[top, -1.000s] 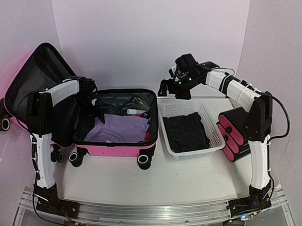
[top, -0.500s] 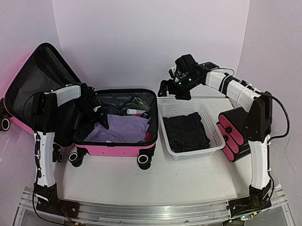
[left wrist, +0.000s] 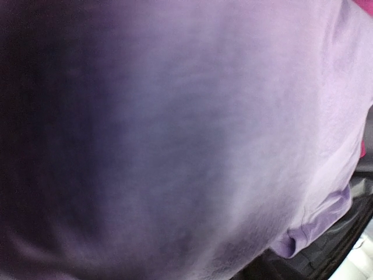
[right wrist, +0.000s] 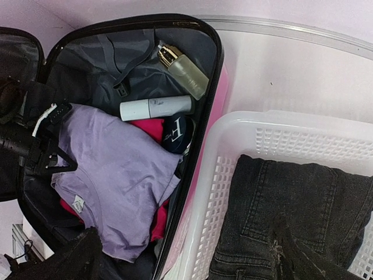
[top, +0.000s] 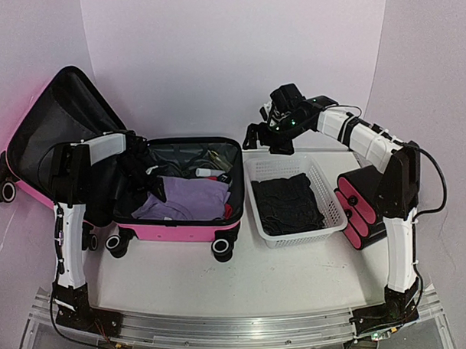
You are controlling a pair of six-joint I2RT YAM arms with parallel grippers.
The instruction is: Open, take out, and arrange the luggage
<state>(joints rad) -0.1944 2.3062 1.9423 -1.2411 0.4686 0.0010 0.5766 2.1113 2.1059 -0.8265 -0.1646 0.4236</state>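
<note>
**Luggage open on desk, left arm down at purple shirt**

Desk (top: 244,277), near side: bare strip ahead of both arm bases. Luggage (top: 177,228) lies left of centre, pink wall and black wheels toward the arms. White mesh basket (top: 296,237) just beside it on the right, folded dark jeans (top: 287,203) inside. Black cases with pink ends (top: 357,208) stacked right of the basket.

Inside the luggage: purple shirt (top: 192,197) on top, pink fabric under it. Left end effector (top: 151,180) is down at the shirt's left edge. Left wrist view is all purple cloth, so cannot tell whether the fingers are apart or clamped.

Further back in the shell: white tube (right wrist: 156,107), then a gold-capped bottle (right wrist: 183,73). Lid (top: 55,127) tilted up at far left, black lining showing.

Right end effector (top: 274,138) hangs above the basket's far rim, fingers apart, nothing held.
</note>
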